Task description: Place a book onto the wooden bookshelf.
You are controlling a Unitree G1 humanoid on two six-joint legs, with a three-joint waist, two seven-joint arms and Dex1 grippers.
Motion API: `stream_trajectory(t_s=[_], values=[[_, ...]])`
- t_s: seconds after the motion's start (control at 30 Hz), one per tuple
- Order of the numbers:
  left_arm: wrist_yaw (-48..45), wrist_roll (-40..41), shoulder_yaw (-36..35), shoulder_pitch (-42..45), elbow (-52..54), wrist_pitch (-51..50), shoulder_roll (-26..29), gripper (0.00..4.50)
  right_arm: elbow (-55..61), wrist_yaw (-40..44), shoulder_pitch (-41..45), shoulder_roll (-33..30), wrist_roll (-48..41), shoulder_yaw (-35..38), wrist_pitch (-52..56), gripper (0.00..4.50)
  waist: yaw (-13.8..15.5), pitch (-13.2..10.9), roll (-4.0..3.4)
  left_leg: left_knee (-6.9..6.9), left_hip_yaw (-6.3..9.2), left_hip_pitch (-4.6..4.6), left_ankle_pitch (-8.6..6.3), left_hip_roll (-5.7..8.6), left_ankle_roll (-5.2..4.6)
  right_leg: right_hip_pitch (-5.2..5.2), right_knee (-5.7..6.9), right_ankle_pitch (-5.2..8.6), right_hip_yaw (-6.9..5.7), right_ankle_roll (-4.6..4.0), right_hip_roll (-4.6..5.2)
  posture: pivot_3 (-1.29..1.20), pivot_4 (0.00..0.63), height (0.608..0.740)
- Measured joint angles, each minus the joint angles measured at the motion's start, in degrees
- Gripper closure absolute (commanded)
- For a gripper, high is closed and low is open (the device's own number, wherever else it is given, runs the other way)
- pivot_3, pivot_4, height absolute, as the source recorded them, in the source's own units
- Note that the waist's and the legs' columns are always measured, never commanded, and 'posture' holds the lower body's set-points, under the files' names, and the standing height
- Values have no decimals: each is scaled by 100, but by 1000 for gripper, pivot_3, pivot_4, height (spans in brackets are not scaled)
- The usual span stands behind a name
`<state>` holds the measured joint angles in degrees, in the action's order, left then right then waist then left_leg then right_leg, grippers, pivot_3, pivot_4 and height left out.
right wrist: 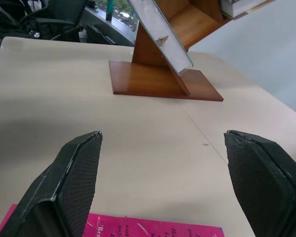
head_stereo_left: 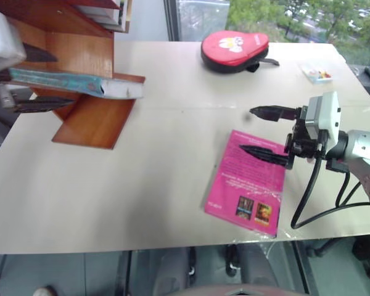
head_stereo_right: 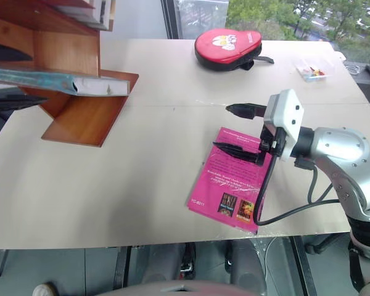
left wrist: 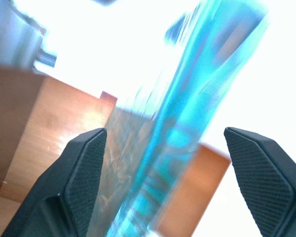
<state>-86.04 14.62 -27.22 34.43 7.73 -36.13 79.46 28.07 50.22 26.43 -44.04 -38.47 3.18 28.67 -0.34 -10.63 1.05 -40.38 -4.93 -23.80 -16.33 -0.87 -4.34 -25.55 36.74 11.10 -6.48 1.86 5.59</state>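
At the upper left of the frame the book (head_stereo_left: 74, 82) leans on a slanted board of the wooden bookshelf (head_stereo_left: 89, 120), its long axis running left to right and its white page edges overhanging toward the middle of the worktop (head_stereo_left: 142, 185). The left tool (head_stereo_left: 31, 80) straddles the book at the far left edge, 1 finger above and 1 below, spread wide and clear of the cover. The right tool (head_stereo_left: 268, 132), also wide and empty, hovers over a pink book (head_stereo_left: 250, 182) at right. The left arm is much nearer; its exit looks to be leftward, along the book's axis.
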Motion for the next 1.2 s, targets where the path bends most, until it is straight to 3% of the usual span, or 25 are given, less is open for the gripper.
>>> stream_trajectory(t_s=[0.13,0.2,0.27,0.37,0.47,0.57,0.6,0.7,0.73,0.8,0.9,0.93,1.2], values=[[190,1391,-1169,-113,1051,-2351,-465,434,-313,192,99,-6,49,-14,-16,445,30,1,0,-7,8,8,4,-1,6,9,8,1,-1,1,1,0,150,740],[614,2157,-1500,-80,1599,-3306,-1169,434,-314,195,80,-12,34,-10,21,445,48,7,-10,-14,10,25,5,-1,8,26,15,0,5,1,2,0,150,740],[1331,2907,-1506,-165,2285,-3989,-2385,434,-219,145,-65,-25,15,4,140,445,117,11,-17,-13,18,75,5,-2,9,84,9,0,15,0,2,0,150,740],[2407,3146,-914,-789,2944,-3898,-3981,434,138,-62,-471,-130,59,42,274,445,135,18,-3,-10,25,116,4,10,10,129,10,-12,15,-22,17,0,150,740],[3649,2543,355,-1309,2910,-2961,-5391,1124,536,-471,-1152,-210,349,128,408,445,147,22,15,-11,31,110,4,19,11,131,1,-16,9,-25,25,0,150,740],[4273,1774,1176,-1538,2457,-1806,-5793,2400,813,-777,-1762,-237,568,279,490,445,132,25,10,-5,28,117,4,16,11,128,4,-16,14,-28,21,0,150,740],[4369,1620,1296,-1567,2334,-1572,-5862,2851,856,-825,-1869,-239,592,320,502,445,121,25,8,-4,28,117,4,14,11,127,4,-15,13,-28,19,0,150,740],[4535,1001,1789,-1862,1675,-500,-5891,2721,1151,-960,-2724,-348,793,750,538,445,143,33,-4,0,30,115,3,13,10,126,1,-14,9,-30,19,0,150,740],[4498,915,1842,-1965,1451,-346,-5833,2261,1151,-956,-2923,-383,804,882,628,0,127,32,-4,0,27,111,3,13,8,122,-1,-14,11,-29,19,0,150,740],[4275,964,1851,-2120,1273,-151,-5669,1664,1188,-868,-3389,-473,769,1212,741,0,130,32,-4,-1,26,100,2,13,7,112,-1,-14,11,-28,22,0,150,740],[3832,1064,1595,-2435,1046,39,-5004,265,1240,-627,-4397,-608,841,1916,774,0,144,32,-4,3,30,92,1,10,6,102,-1,-9,9,-27,21,0,150,740],[3750,1060,1455,-2530,960,73,-4777,11,1257,-570,-4606,-586,856,2133,773,0,133,33,-6,3,27,92,1,10,5,101,-1,-5,12,-18,21,0,150,740],[3159,1195,1126,-3253,911,324,-3791,11,1671,-273,-5656,-381,643,3448,896,0,139,36,-11,3,30,93,-30,5,-1,98,-3,16,11,-29,48,0,150,740]])
